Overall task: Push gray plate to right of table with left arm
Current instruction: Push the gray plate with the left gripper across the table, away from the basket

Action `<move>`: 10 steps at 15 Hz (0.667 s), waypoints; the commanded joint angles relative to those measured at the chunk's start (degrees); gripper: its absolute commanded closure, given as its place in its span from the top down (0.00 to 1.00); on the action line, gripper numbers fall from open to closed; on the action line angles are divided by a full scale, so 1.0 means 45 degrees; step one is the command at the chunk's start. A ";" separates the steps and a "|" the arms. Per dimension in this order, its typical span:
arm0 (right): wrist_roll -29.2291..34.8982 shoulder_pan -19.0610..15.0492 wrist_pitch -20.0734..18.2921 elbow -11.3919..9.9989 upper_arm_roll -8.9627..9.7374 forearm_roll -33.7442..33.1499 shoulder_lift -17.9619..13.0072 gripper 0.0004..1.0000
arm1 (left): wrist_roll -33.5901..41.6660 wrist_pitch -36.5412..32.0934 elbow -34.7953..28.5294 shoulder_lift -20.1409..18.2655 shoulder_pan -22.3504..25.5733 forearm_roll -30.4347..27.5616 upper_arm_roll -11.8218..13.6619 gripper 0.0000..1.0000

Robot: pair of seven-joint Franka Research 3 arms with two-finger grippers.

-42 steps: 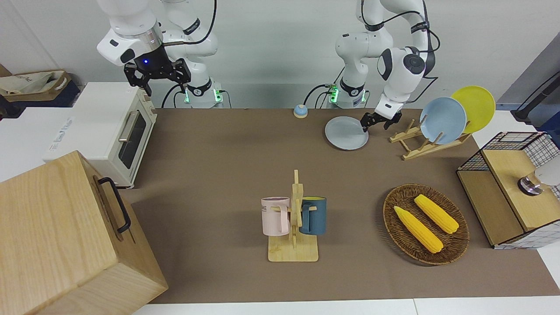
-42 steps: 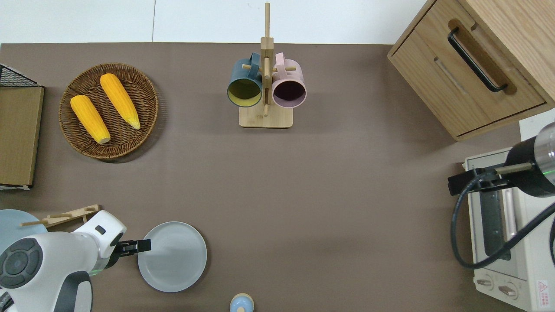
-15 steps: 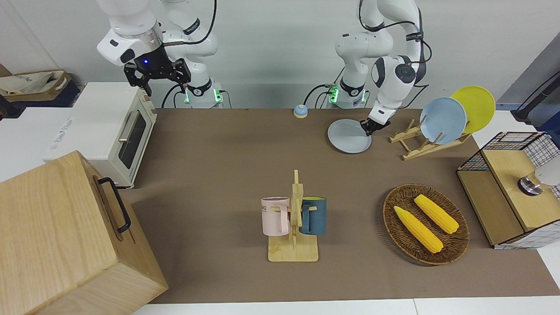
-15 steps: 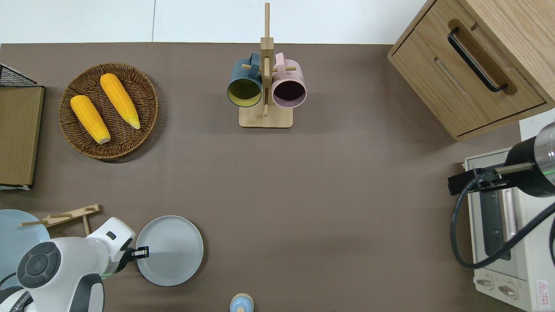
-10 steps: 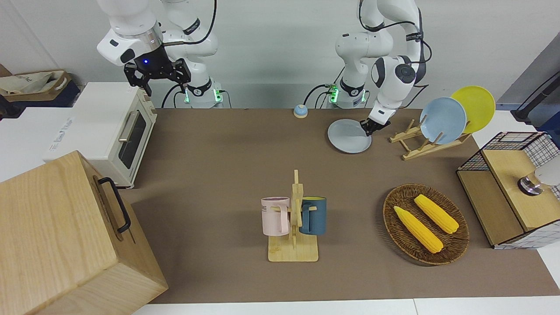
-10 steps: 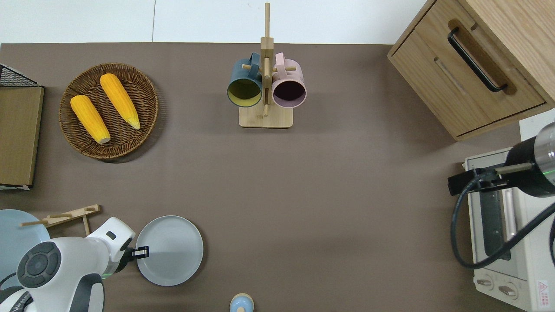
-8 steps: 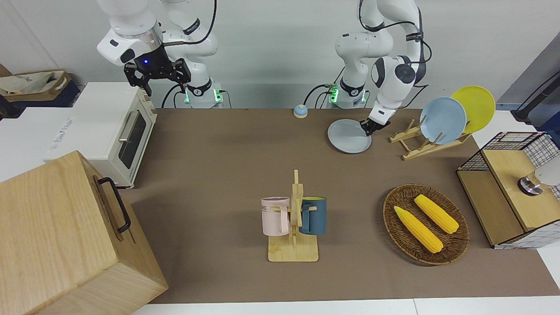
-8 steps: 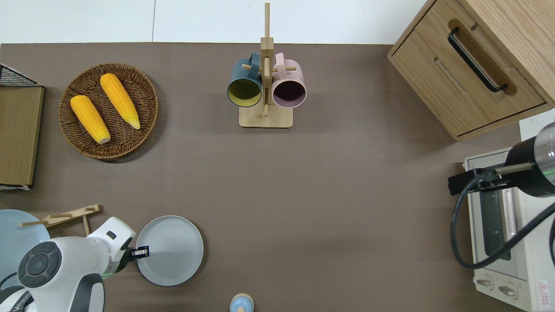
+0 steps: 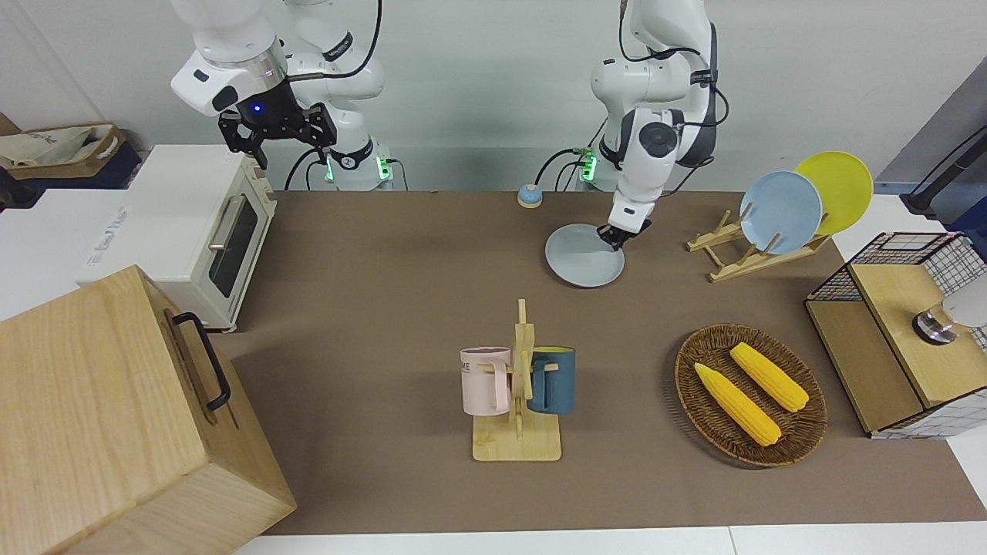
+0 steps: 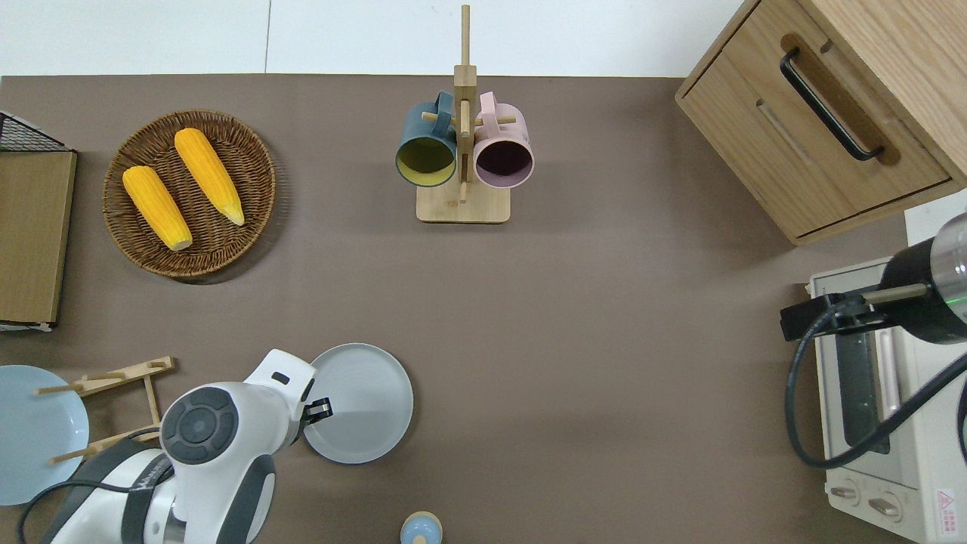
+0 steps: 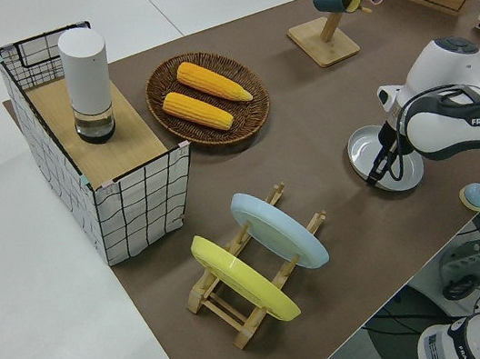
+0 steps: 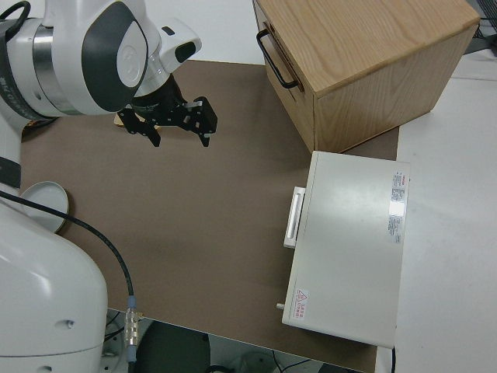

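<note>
While the push is under way, items run largest to smallest. Worktop (image 10: 604, 363): long, brown. Left arm (image 10: 219, 431): the nearer arm, reaching low; right arm parked, its gripper (image 12: 172, 116) spread open. Gray plate (image 10: 363, 404): flat on the worktop, near the robots' edge, toward the left arm's end, short of the middle. Left gripper (image 10: 317, 412): touching the plate's rim on the side facing the left arm's end, so the plate lies from it toward the right arm's end, the way the push must run. Its fingers are together; the contact can be seen from overhead.

Robot lab: two arms (image 9: 655, 116), staged kitchenware
</note>
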 commanded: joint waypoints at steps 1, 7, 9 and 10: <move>0.0148 -0.0238 -0.0199 0.0119 0.0206 0.0055 -0.0032 0.98 | -0.2216 0.0397 0.1244 0.2045 -0.0217 -0.0108 -0.1132 0.00; 0.0148 -0.0258 -0.0199 0.0119 0.0206 0.0055 -0.0032 0.98 | -0.6003 0.0397 0.3137 0.3762 -0.1579 0.0067 -0.2112 0.00; 0.0148 -0.0238 -0.0199 0.0119 0.0206 0.0055 -0.0032 0.98 | -0.7895 0.0377 0.4289 0.4835 -0.2614 0.0474 -0.2092 0.00; 0.0148 -0.0238 -0.0199 0.0119 0.0206 0.0055 -0.0032 0.98 | -0.8950 0.0377 0.4778 0.5286 -0.2871 0.1077 -0.2112 0.00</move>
